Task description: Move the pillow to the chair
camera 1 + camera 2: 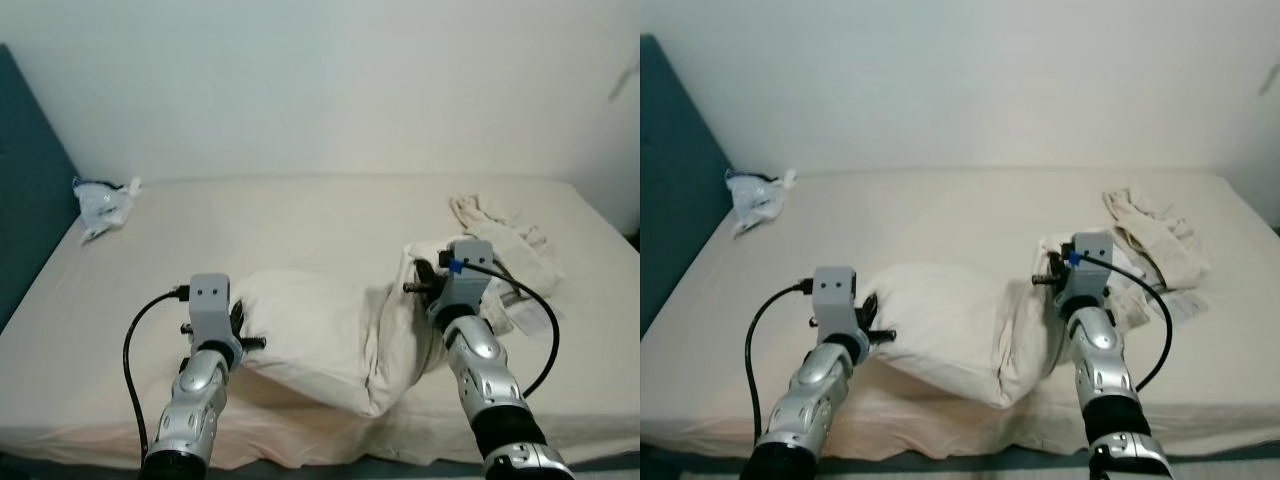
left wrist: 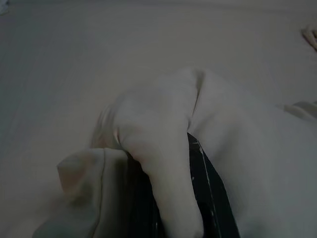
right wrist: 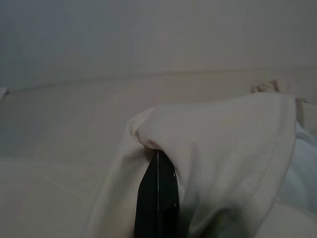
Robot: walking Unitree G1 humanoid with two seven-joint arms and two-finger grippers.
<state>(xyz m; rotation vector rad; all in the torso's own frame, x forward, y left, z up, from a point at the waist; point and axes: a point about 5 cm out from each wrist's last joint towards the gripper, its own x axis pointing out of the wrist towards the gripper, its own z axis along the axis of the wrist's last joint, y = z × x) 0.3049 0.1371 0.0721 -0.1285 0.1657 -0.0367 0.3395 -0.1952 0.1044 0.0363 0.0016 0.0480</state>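
A: So where is the pillow (image 1: 330, 335) right now?

B: Low in the middle of the head view, held above the bed (image 1: 300, 215), lying across the frame. Its long axis runs from one arm to the other, sagging toward the bed's near edge.

A: And the grippers?

B: One at each end. The left gripper (image 2: 168, 198) is at the pillow's left end, at the lower left of the frame; its wrist view shows a fold of the cover bunched over the black fingers (image 2: 213, 198), so it looks pinched onto the fabric. The right gripper (image 3: 158, 198) is at the other end, right of centre, fingers pressed together with the cover draped over them.

A: Which arm is nearer, then?

B: Neither, really. Both are touching it, and the pillow spans the gap between them.

A: So the next move?

B: It's already lifted with both arms. The chair is nowhere I can point to, so a turn probably follows.

A: Anything on the bed?

B: A crumpled white bag (image 1: 103, 205) at the upper left and a rumpled cloth (image 1: 510, 240) beyond the right arm.
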